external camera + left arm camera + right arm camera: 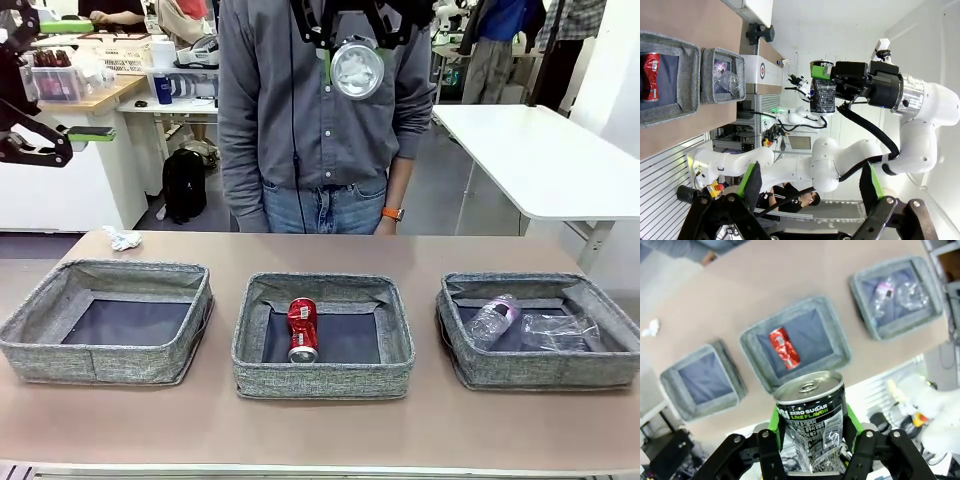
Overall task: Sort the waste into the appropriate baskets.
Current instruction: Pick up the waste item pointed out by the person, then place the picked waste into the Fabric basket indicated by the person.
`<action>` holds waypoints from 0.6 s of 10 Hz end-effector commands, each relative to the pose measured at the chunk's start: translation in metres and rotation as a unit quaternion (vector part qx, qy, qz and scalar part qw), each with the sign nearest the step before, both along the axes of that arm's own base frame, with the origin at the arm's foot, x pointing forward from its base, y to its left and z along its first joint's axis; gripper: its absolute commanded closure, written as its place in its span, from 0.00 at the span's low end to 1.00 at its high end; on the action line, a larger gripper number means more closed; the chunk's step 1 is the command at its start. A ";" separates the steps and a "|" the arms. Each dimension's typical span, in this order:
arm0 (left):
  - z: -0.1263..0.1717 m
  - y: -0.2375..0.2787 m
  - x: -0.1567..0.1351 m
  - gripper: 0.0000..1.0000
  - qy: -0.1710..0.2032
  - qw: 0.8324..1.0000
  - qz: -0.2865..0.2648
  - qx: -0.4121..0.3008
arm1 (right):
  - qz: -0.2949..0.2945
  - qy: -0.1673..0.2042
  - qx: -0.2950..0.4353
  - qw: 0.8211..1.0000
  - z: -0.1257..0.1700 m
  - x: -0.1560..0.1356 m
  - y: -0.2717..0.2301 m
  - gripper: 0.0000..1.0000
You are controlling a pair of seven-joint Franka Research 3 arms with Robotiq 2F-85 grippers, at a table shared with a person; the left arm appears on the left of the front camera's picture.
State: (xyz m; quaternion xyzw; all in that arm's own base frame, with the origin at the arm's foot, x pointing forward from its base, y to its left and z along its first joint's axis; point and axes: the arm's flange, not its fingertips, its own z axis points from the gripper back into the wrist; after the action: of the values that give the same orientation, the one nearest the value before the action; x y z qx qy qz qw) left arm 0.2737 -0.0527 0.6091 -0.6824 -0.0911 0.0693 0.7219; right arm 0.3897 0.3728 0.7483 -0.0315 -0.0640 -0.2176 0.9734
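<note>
My right gripper (pixel 812 427) is shut on a black-and-silver drink can (pixel 811 412), held high above the table's middle; from the front the can's round base (pixel 357 68) shows before the person's chest. The red can (pixel 302 328) lies in the middle basket (pixel 322 380). Two clear bottles (pixel 492 320) (pixel 555 330) lie in the right basket (pixel 540 372). The left basket (pixel 100 358) holds nothing. A white paper wad (pixel 122 238) rests on the table at the far left. My left gripper (pixel 75 80) hangs open, high at the left; its fingers (pixel 751 181) frame the right arm and the can (pixel 822 92).
A person in a grey shirt (pixel 310 110) stands at the table's far edge, arms down, an orange watch (pixel 392 213) at one wrist. Bare brown tabletop (pixel 320 430) runs in front of and behind the baskets. A white table (pixel 540 150) stands at the back right.
</note>
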 end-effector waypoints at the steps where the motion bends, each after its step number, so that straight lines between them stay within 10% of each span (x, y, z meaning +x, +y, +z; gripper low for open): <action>1: 0.004 -0.003 -0.001 0.00 0.000 1.000 -0.001 -0.011 | -0.001 0.000 0.003 1.000 0.001 -0.003 -0.001 0.47; 6: 0.004 -0.003 -0.001 0.00 0.000 1.000 -0.001 -0.011 | -0.001 0.000 0.003 1.000 0.001 -0.003 -0.001 0.47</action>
State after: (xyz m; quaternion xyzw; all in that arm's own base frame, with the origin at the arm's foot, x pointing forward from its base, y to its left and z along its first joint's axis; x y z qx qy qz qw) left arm 0.2737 -0.0527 0.6091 -0.6824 -0.0911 0.0693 0.7219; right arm 0.3897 0.3728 0.7482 -0.0315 -0.0640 -0.2176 0.9734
